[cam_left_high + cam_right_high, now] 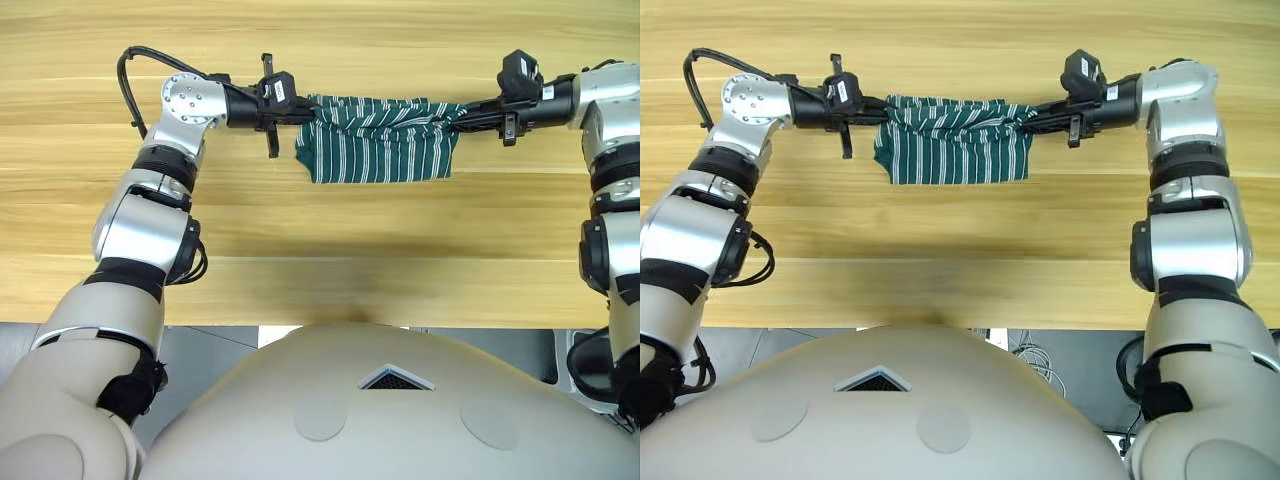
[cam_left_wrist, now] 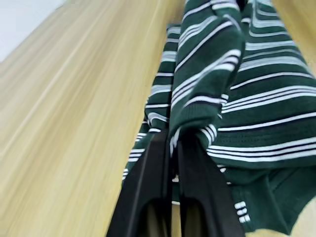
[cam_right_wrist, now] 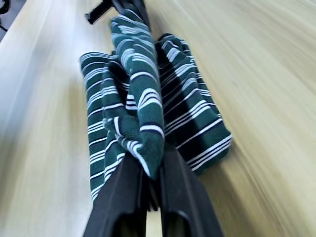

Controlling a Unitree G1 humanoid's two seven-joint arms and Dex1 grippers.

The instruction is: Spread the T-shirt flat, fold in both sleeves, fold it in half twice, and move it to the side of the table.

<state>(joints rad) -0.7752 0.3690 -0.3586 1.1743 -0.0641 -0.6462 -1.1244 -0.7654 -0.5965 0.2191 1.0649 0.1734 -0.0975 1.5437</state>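
Note:
A dark green T-shirt with thin white stripes hangs stretched between my two grippers above the far part of the wooden table. It is bunched along its top edge and droops in a folded, roughly rectangular shape. My left gripper is shut on the T-shirt's left top corner, and its black fingers pinch a fold of cloth. My right gripper is shut on the right top corner, its fingers clamped on a rolled edge of the T-shirt.
The light wooden table stretches bare on all sides of the T-shirt. Its near edge runs just in front of me, with grey floor and cables below it.

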